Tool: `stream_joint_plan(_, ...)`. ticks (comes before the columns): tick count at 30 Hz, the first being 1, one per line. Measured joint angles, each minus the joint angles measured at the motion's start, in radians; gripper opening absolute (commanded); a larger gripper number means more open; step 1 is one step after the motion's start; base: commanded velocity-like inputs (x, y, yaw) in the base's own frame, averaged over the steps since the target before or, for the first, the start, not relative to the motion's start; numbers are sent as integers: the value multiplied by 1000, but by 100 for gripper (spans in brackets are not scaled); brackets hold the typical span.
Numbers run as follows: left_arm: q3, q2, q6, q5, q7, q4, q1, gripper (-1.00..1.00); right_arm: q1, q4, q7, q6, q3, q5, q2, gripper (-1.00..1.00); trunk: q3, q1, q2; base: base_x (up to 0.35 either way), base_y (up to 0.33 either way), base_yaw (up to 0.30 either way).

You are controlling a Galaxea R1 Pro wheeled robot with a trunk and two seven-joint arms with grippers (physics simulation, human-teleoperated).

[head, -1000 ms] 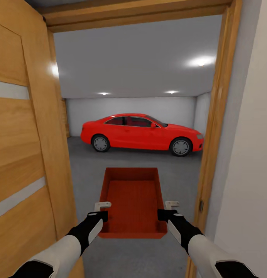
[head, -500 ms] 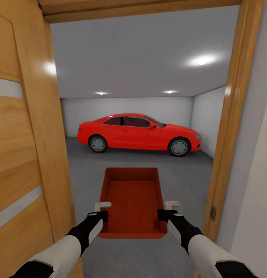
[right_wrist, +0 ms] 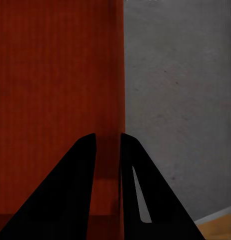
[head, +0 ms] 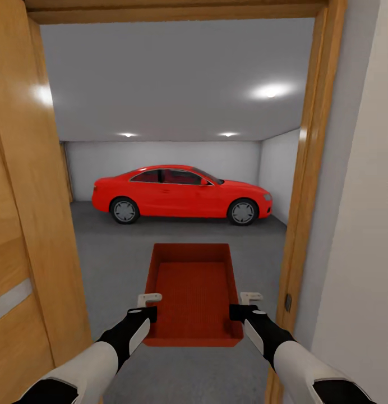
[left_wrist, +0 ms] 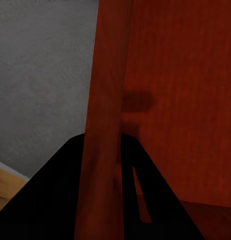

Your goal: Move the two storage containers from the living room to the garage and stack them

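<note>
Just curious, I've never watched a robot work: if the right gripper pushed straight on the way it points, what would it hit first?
Nothing new: the right gripper already straddles the storage container wall, so it would slide along that. Beyond lies the grey floor; depth unclear.

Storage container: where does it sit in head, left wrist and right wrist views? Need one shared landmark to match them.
Head view: storage container low centre, held between the left gripper and right gripper, in the doorway.
Left wrist view: its side wall runs up between the dark fingers.
Right wrist view: its wall rises between the fingers.
Shared landmark: grey garage floor beside the container.
</note>
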Motion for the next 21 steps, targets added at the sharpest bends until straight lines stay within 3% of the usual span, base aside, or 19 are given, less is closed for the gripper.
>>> stream_joint_plan(15,-1,0,-4,1,0,1,0,-100,0,0,0,-3,0,0,0,-100,0,0,0,0,0,-4)
stream_joint_plan(21,-1,0,-8,2,0,3,0,-100,0,0,0,-5,1,1,0,-100,0,0,0,149,0,0)
